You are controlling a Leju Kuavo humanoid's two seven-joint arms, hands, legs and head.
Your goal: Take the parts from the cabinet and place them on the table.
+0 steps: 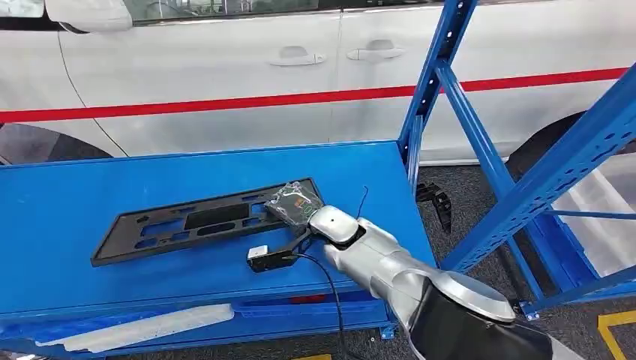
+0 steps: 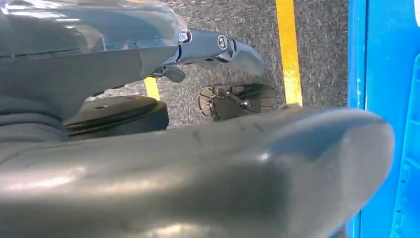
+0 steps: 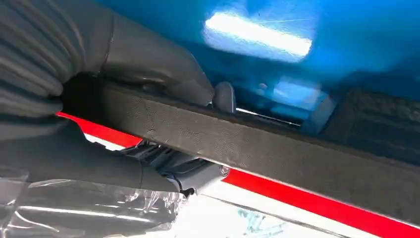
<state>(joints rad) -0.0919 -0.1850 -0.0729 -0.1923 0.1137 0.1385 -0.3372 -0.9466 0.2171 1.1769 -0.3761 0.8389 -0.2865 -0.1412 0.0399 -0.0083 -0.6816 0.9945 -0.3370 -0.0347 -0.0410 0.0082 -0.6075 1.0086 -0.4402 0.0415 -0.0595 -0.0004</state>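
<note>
Right hand grips the end of a long black panel lying lengthwise across the blue bench; left hand hangs, its grip unclear.

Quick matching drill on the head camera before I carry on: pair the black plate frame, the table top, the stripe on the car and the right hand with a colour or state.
Things:
1. black plate frame
2. table top
3. stripe on the car
4. right hand

States:
A. red
B. lying flat on the table
C. gripping the frame's end
D. blue

Pairs: 1-B, 2-D, 3-A, 4-C
</note>
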